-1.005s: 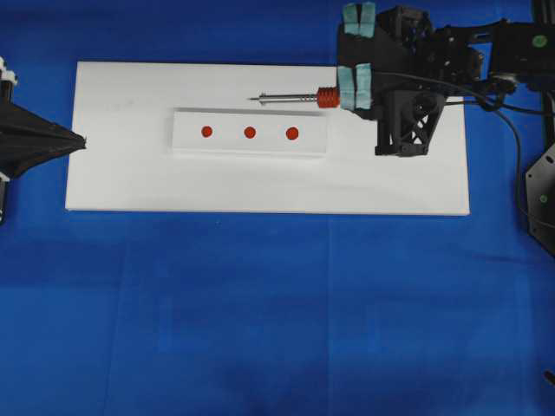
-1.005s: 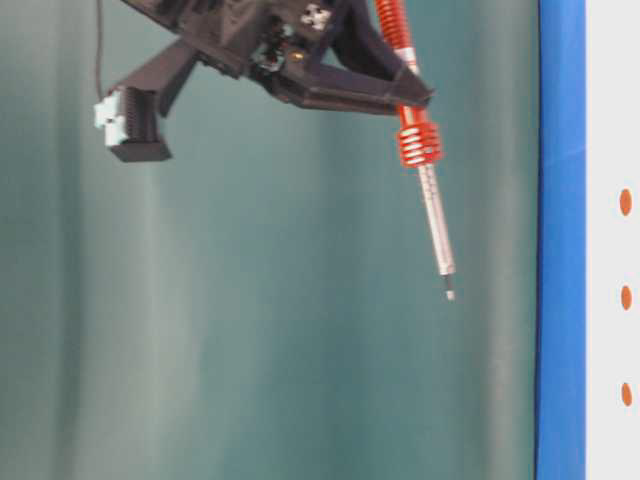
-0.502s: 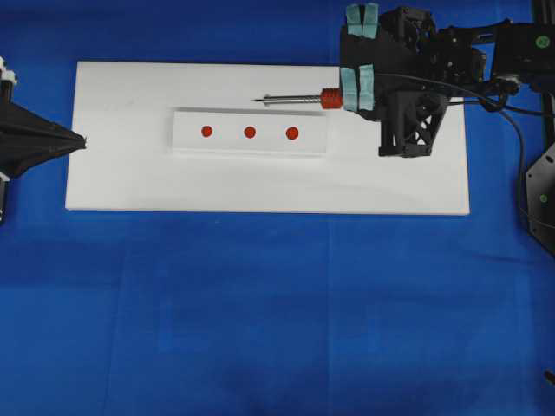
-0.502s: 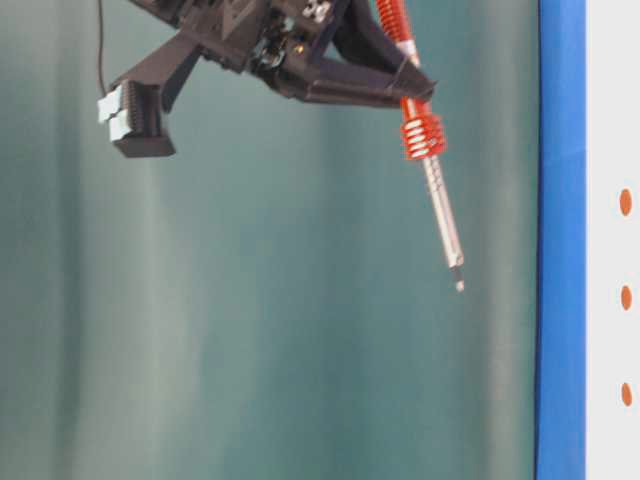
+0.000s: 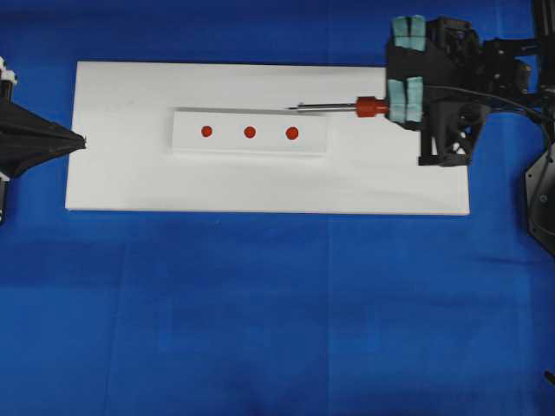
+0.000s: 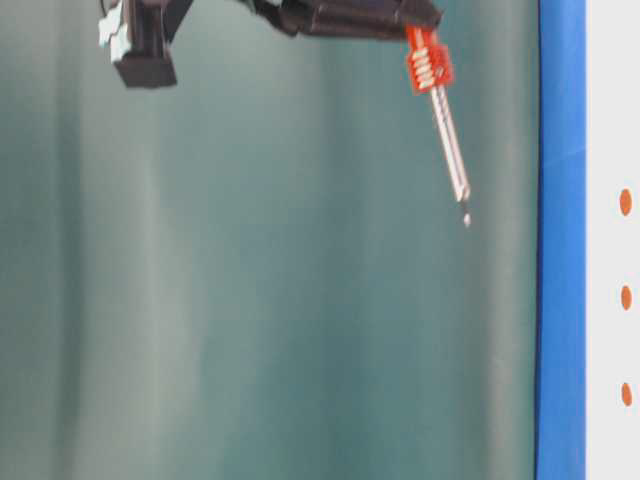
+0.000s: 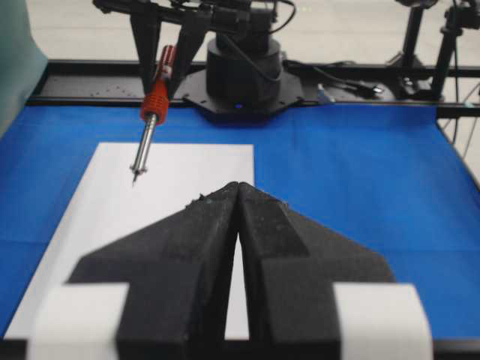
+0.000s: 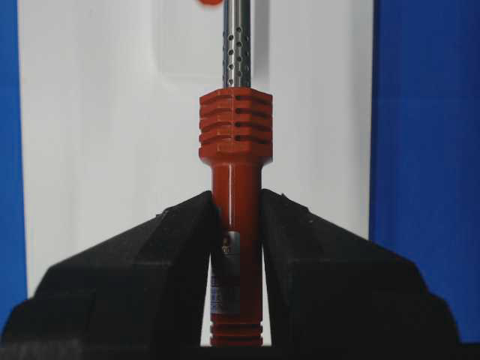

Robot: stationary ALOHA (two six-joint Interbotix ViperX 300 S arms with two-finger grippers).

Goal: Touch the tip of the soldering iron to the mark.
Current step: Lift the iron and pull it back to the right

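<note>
My right gripper [image 5: 392,106] is shut on the red-orange handle of the soldering iron [image 5: 334,107], which points left over the white board [image 5: 130,173]. Its dark tip [image 5: 291,108] hangs in the air just behind the rightmost of three red marks [image 5: 292,133] on a raised white strip [image 5: 186,143]. In the right wrist view both fingers [image 8: 180,240] clamp the handle [image 8: 235,150]. The table-level view shows the tip [image 6: 466,218] apart from the board. At the board's left edge my left gripper [image 5: 82,140] rests shut and empty, fingertips [image 7: 225,196] together.
The board lies on a blue cloth [image 5: 277,303]. The iron's black cord [image 5: 512,95] runs off to the right past the right arm. A black arm base [image 7: 240,71] and a rail stand at the far end in the left wrist view.
My right gripper has carried the iron to the right. Its tip went from behind the middle mark to behind the rightmost mark. The left gripper has not moved.
</note>
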